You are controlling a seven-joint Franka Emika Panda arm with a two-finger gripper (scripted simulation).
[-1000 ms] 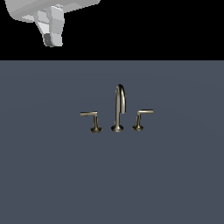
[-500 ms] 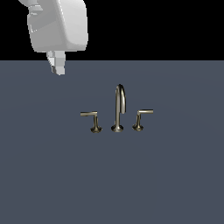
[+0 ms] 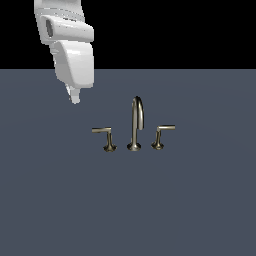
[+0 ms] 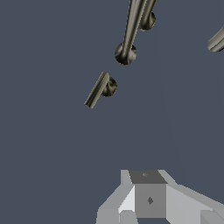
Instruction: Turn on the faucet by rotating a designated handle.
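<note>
One faucet (image 3: 135, 127) is counted on the bench (image 3: 200, 210), near its middle. One arched spout (image 3: 136, 120) is seen on it. Two lever handles are counted: the handle (image 3: 106, 137) with its arm pointing to the exterior view's left, and one twin handle (image 3: 161, 135). One gripper (image 3: 74, 96) is counted.

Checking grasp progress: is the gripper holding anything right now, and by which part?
Nothing is held. The gripper hangs apart from the faucet, up and toward the exterior view's left of the handle; nothing sits between its jaws.
</note>
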